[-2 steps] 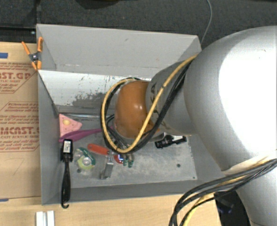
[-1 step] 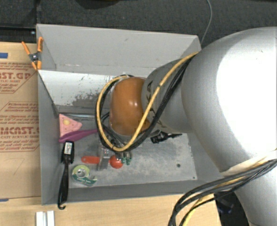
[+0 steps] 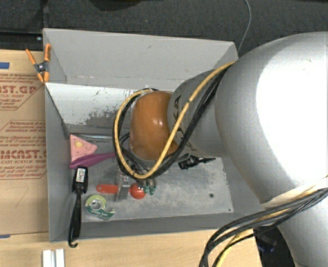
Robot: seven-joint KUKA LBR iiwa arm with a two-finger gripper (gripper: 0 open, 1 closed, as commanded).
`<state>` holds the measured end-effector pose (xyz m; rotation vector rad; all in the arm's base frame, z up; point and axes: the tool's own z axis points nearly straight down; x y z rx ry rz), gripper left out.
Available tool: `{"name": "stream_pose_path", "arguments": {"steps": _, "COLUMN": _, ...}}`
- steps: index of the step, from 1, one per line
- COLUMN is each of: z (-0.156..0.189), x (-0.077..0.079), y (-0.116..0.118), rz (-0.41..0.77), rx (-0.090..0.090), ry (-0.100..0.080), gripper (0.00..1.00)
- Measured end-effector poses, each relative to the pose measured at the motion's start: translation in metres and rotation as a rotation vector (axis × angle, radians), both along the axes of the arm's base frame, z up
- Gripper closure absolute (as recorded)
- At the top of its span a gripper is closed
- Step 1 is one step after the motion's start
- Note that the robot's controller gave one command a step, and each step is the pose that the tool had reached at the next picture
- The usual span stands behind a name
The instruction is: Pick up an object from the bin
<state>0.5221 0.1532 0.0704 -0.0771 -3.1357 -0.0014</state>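
My gripper (image 3: 125,179) reaches down into the front middle of the bin and is mostly hidden under the arm's wrist. Right at its tip lies a small red ball-shaped thing (image 3: 137,192) with a green bit (image 3: 151,189) beside it. Just to the left lies a flat orange-red piece (image 3: 107,188). I cannot tell whether anything is held.
A green and clear tape dispenser (image 3: 99,206) lies near the front wall. A long black tool (image 3: 76,204) runs along the left wall. Behind them rest a pink wedge (image 3: 81,146) and a magenta stick (image 3: 91,160). The arm covers the bin's right and middle.
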Motion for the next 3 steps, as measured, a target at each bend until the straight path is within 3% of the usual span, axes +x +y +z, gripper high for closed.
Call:
{"name": "stream_pose_path", "arguments": {"steps": 2, "z": 0.021, "x": -0.001, "y": 0.000, "rz": 0.000, "rx": 0.000, "ry": 0.001, "gripper": 1.00}}
{"name": "stream_pose_path", "arguments": {"steps": 3, "z": 0.052, "x": -0.003, "y": 0.000, "rz": 0.000, "rx": -0.002, "ry": 0.011, "gripper": 1.00}}
